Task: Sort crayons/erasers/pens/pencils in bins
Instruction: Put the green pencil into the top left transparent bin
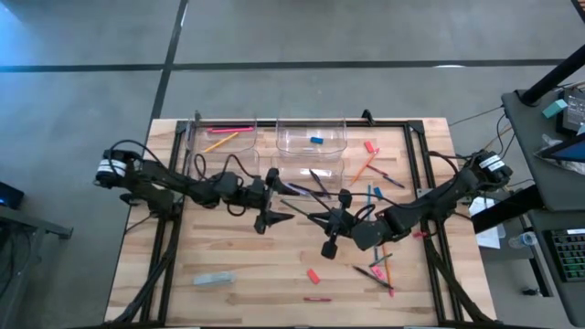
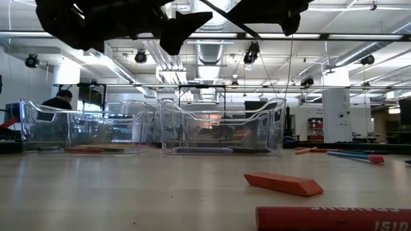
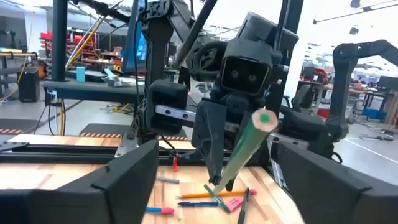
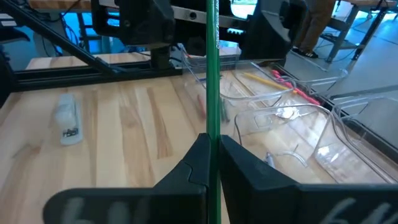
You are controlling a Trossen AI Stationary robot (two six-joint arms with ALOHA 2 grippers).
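Note:
My right gripper point(image 1: 325, 228) is over the table's middle, shut on a long thin green pencil point(image 4: 211, 74). The pencil's free end points at my left gripper point(image 1: 277, 208), as the left wrist view point(image 3: 249, 143) shows. My left gripper point(image 3: 216, 148) is open and empty, close to the left of the right one. Clear bins stand at the far side: one point(image 1: 222, 137) holds orange and pink-red pencils, one point(image 1: 311, 139) a blue eraser, one point(image 1: 306, 180) dark pens. Loose pens, pencils and crayons point(image 1: 377, 267) lie on the table at the right. My right gripper pinches the green pencil between its two fingers point(image 4: 193, 165) near one end point(image 4: 212, 127). The pencil runs on straight ahead past the fingertips, along the fingers. It is lifted clear of the table, with its free end point(image 3: 264, 119) raised.
A pink-red eraser point(image 1: 313, 274) and a red crayon point(image 1: 317, 299) lie near the front edge; both show close in the low view, the eraser point(image 2: 282, 184) and the crayon point(image 2: 334, 218). A grey object point(image 1: 215, 279) lies at the front left. More sticks point(image 1: 370, 169) lie at the far right.

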